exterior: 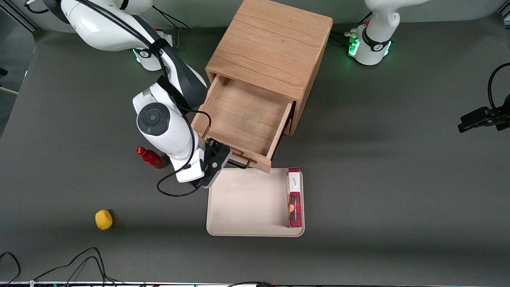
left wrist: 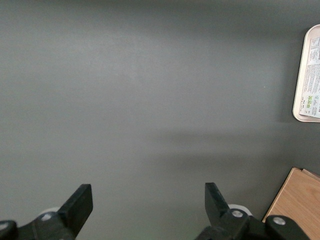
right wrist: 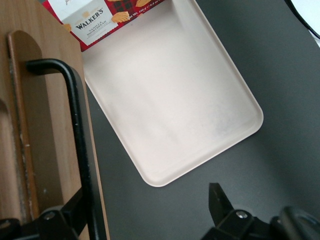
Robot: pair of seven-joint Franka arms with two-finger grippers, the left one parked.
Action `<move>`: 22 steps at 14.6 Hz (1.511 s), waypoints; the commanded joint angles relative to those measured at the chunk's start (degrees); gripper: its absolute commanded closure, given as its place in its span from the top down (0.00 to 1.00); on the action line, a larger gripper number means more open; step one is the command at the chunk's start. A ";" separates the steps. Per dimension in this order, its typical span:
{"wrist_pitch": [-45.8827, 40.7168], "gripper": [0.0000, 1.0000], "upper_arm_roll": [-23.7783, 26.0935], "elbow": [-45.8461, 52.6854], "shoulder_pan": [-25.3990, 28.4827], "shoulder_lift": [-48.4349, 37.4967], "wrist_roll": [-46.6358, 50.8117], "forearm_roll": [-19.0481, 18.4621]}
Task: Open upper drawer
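The upper drawer (exterior: pixel 247 115) of the oak cabinet (exterior: pixel 271 44) stands pulled well out, its plain wooden inside bare. Its black bar handle (exterior: pixel 241 163) runs along the drawer front (right wrist: pixel 35 125), on the side nearest the front camera. My right gripper (exterior: pixel 223 156) is at the end of that handle toward the working arm's end of the table. In the right wrist view the gripper (right wrist: pixel 145 210) is open, and the handle bar (right wrist: pixel 77 130) passes just inside one finger (right wrist: pixel 70 212). The other finger (right wrist: pixel 217 200) hangs over bare table. The lower drawer is hidden.
A beige tray (exterior: pixel 247 203) lies in front of the drawer, nearer the front camera, with a red tartan shortbread box (exterior: pixel 294 197) on it. A red bottle (exterior: pixel 151 158) lies beside my arm. A yellow object (exterior: pixel 103 219) sits nearer the camera.
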 commanded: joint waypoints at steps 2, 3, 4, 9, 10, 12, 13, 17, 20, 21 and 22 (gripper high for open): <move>0.82 1.00 0.06 1.90 -0.08 1.40 -1.48 0.66; 0.82 1.00 0.06 1.90 -0.08 1.32 -1.30 0.66; 0.82 1.00 0.06 1.90 -0.08 0.79 -1.30 0.66; 0.39 1.00 0.06 2.78 -0.17 -1.06 -1.30 5.47; 0.21 1.00 0.06 2.78 -0.17 -1.41 -1.39 7.85; 0.03 1.00 0.06 2.78 -0.17 -1.50 -1.48 9.27; -0.06 1.00 0.06 2.78 -0.17 -1.59 -1.48 9.71; -3.75 1.00 -0.64 2.69 -2.44 -6.49 -0.87 9.10; -3.75 1.00 -3.63 2.34 -5.52 -11.41 -1.13 10.94; -3.75 1.00 -4.24 1.99 -6.92 -12.91 -1.30 11.73; -4.10 1.00 -5.55 1.29 -7.37 -14.66 -0.78 12.09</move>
